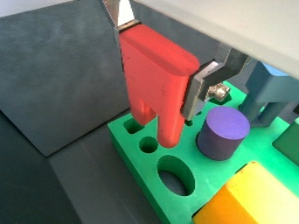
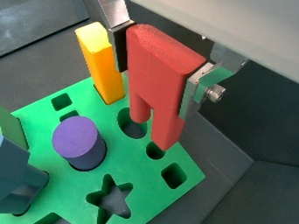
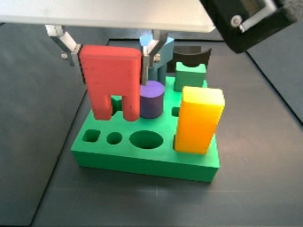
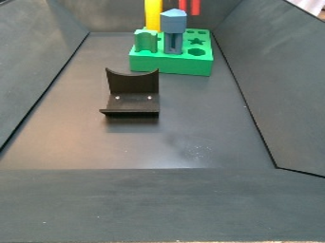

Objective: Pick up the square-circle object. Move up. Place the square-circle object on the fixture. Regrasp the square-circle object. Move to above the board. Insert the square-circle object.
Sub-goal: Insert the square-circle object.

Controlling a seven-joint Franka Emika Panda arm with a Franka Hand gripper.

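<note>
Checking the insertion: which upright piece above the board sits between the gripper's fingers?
The red piece, its two legs still above the board, inside the gripper; purple, yellow and grey-blue pieces stand free.

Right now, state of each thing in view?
pincer: shut on the square-circle object, above the board
square-circle object: upright, legs above board holes
board: flat on floor
yellow block: upright in board
purple cylinder: seated in board
fixture: empty

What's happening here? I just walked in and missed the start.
The arm's end effector grips the red square-circle object between its fingers, directly over the bright green board. The object's two legs reach down at the board's holes. A yellow block and purple cylinder already stand in the board. The fixture sits empty.
</note>
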